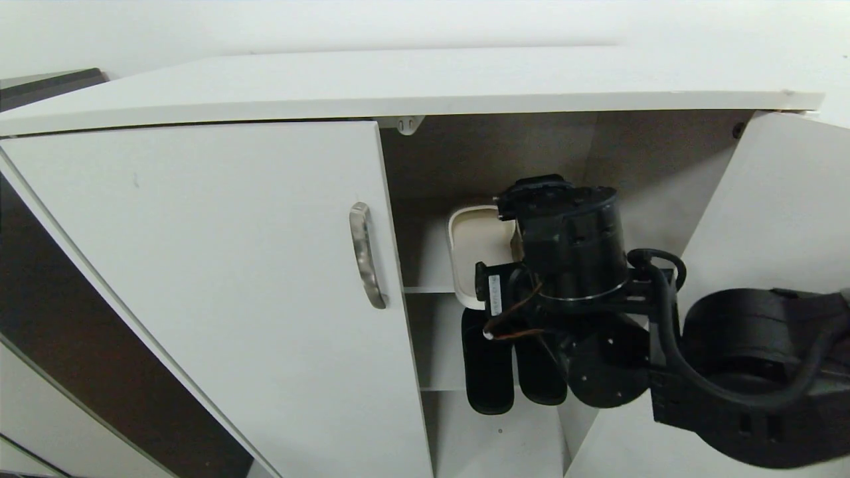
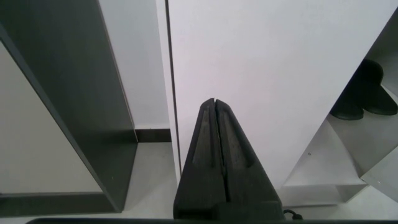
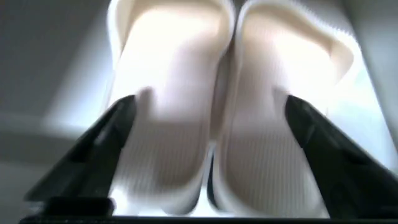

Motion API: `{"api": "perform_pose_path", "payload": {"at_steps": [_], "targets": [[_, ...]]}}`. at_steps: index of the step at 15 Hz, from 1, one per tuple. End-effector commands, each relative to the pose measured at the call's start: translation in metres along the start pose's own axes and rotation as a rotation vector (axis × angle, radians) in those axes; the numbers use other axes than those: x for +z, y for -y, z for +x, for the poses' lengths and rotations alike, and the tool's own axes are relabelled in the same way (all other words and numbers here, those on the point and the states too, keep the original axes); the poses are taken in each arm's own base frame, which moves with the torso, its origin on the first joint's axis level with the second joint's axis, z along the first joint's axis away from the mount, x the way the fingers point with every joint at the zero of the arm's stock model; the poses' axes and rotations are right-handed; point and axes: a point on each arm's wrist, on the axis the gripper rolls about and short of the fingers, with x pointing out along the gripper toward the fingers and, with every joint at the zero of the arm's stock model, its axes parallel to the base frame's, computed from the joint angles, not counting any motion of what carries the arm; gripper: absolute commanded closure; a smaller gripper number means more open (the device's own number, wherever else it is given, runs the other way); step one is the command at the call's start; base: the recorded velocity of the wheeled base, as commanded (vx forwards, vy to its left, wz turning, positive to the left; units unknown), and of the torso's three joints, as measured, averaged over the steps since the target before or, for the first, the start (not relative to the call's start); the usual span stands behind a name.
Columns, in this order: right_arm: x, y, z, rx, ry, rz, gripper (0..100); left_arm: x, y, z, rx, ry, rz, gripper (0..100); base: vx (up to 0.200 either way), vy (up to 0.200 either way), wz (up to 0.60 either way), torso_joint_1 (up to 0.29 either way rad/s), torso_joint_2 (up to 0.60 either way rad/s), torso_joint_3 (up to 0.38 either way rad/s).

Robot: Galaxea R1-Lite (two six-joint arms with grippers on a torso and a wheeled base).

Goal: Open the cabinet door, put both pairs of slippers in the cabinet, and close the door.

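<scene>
Head view: the cabinet (image 1: 398,86) has its right door (image 1: 783,212) swung open and its left door (image 1: 199,265) closed. Inside the cabinet, the white slippers (image 1: 479,252) lie on the upper shelf, heels over its edge, between the widely spread fingers of the right gripper (image 3: 208,106). The black slippers (image 1: 490,378) lie on the shelf below. The left gripper (image 2: 214,106), fingers pressed together, faces the cabinet's closed door.

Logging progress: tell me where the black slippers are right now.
In the head view, the black slippers lie inside the open right half of the cabinet, on the shelf directly below the white slippers.
</scene>
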Motion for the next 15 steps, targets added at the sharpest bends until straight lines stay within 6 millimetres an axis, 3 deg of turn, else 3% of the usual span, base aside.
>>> {"api": "perform_pose_path", "payload": {"at_steps": [1,6,15], "targets": [[-0.001,0.009,-0.024,0.042,0.034,0.023,100,0.0,0.0,0.0,0.001,-0.001,-0.001,100,0.0,0.0,0.0,0.0,0.0,0.0],[-0.011,0.014,-0.037,0.065,0.021,0.008,100,0.0,0.0,0.0,0.001,-0.001,-0.001,100,0.0,0.0,0.0,0.0,0.0,0.0],[-0.015,0.013,-0.037,0.065,0.011,-0.008,100,0.0,0.0,0.0,0.001,-0.001,-0.001,100,0.0,0.0,0.0,0.0,0.0,0.0]]}}
